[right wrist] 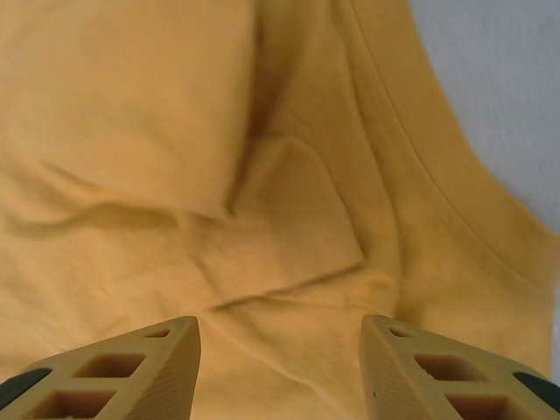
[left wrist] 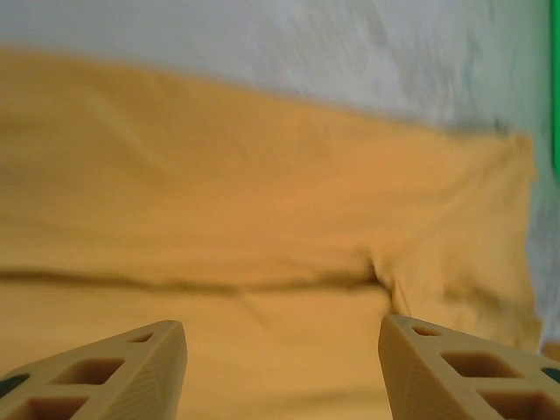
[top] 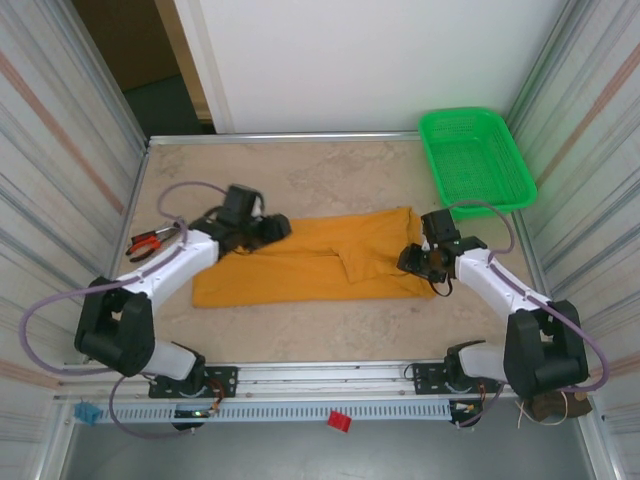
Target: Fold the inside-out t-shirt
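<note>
the mustard t-shirt (top: 310, 265) lies in a long band on the table (top: 300, 180), left gripper (left wrist: 282, 337) and right gripper (right wrist: 280, 328) over its ends, jaws spread, pinching nothing

A robotics lab cell: corrugated panels (top: 60, 130) wall the tabletop (top: 330, 170), with an aluminium rail (top: 330, 376) along its near edge.
</note>
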`<control>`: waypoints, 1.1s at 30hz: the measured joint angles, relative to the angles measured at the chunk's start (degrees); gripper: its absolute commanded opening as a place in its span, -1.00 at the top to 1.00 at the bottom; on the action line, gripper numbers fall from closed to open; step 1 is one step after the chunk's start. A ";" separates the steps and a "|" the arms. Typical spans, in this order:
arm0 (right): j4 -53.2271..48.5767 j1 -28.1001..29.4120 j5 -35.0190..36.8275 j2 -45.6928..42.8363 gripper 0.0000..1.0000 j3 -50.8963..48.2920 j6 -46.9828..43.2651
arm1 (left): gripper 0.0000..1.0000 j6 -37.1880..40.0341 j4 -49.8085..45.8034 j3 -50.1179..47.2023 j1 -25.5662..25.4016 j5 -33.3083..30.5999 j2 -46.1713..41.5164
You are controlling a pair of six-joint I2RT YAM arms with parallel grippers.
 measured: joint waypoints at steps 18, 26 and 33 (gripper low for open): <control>0.15 -7.30 0.22 -0.46 0.05 1.64 0.94 | -0.04 -11.30 10.93 7.43 -21.38 -1.31 21.99; 0.13 -7.56 -0.79 -0.63 0.05 1.64 0.94 | 0.27 -12.15 12.22 9.84 -21.66 -1.33 25.92; 0.15 -7.82 -1.07 -1.18 0.06 1.64 0.96 | 1.00 -11.85 12.17 12.46 -21.66 -1.29 27.04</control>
